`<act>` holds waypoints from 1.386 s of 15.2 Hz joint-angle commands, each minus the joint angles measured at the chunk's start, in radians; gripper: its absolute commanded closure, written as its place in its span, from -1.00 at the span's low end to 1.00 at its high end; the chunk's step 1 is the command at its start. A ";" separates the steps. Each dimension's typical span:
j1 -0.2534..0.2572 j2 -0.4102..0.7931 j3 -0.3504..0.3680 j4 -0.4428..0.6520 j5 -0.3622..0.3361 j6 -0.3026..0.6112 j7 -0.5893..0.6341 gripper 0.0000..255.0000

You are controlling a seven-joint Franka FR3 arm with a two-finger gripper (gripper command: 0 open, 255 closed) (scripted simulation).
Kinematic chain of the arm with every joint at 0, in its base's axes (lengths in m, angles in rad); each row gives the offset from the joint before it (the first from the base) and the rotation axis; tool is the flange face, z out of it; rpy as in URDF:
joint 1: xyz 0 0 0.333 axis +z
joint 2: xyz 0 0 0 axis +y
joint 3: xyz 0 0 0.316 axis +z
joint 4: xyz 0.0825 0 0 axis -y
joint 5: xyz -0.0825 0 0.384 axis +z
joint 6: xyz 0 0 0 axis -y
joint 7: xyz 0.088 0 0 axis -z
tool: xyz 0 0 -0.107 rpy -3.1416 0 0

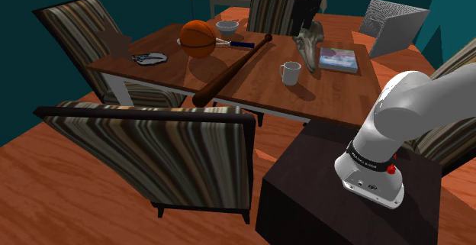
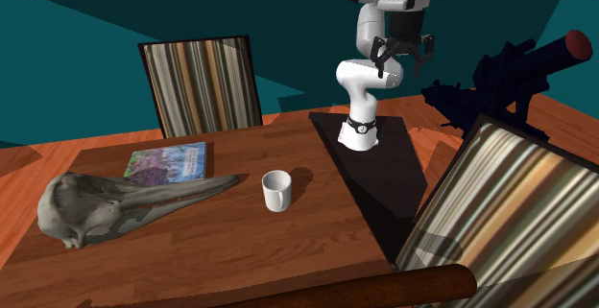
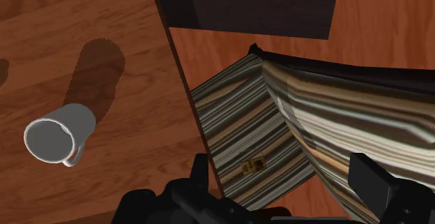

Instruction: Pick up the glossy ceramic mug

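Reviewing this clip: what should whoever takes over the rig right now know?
Tool: open, empty, high up near the stand. It looks down on the striped chair at the table's edge, with the mug off to one side.
Mug: white, upright on the table, in front of the skull, not gripped.
Done: nothing grasped yet.
Left: bring the tool over the mug, lower, close on it, lift.

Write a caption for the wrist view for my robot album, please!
Open black two-finger gripper above a striped upholstered chair, the white handled mug standing apart on the brown wooden table.
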 commanded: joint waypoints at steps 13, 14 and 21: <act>-0.071 0.179 -0.204 -0.108 -0.110 0.268 -0.224 -1.00; -0.075 0.202 -0.222 -0.109 -0.116 0.291 -0.243 -1.00; -0.095 0.397 -0.345 -0.080 -0.130 0.449 -0.380 -1.00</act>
